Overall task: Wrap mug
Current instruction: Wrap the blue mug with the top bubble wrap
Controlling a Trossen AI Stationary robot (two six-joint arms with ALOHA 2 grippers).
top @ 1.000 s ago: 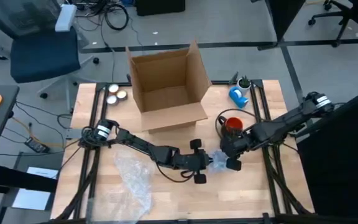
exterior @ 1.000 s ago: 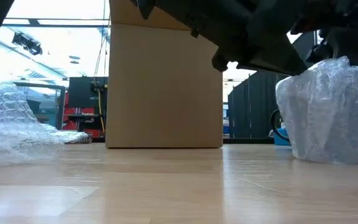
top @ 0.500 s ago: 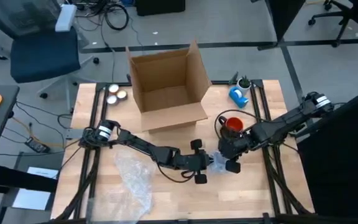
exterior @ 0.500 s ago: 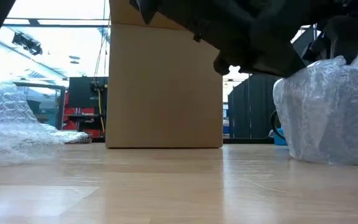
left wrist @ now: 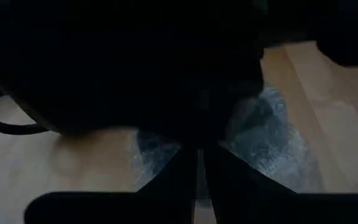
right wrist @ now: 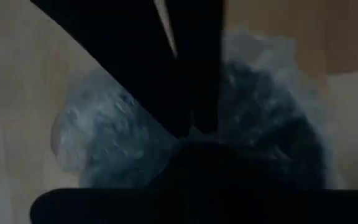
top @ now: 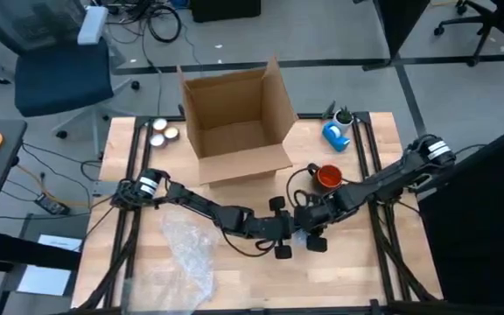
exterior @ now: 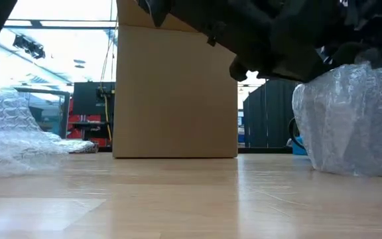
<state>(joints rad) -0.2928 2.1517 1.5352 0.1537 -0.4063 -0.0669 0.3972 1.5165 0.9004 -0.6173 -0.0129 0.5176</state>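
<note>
Mug: the wrapped mug [exterior: 350, 123] stands on the bench near its middle front, a dark shape under clear bubble wrap, just in front of the cardboard box [top: 234, 118]; in the high view it is mostly hidden between the two claws.
Left claw: the left claw [top: 280, 229] lies low against the bundle's left side; its wrist view shows the two fingers nearly together with wrap just past them, so I read it as narrow, perhaps pinching film.
Right claw: the right claw [top: 316, 223] presses in over the bundle from the other side; whether it is wide or narrow I cannot tell.
Progress: film already covers the mug all round as far as the low view shows; what seems left is tucking or closing the loose wrap, then possibly boxing it.
Spare wrap: a loose sheet of bubble wrap [top: 191, 254] lies at the bench's front left, well apart.
Bench: pale wood [top: 234, 280], also carrying an orange cup [top: 326, 177], a blue tape holder [top: 335, 136] and three small tins [top: 163, 131].
Room: grey floor, an office chair [top: 55, 61], cables.
</note>
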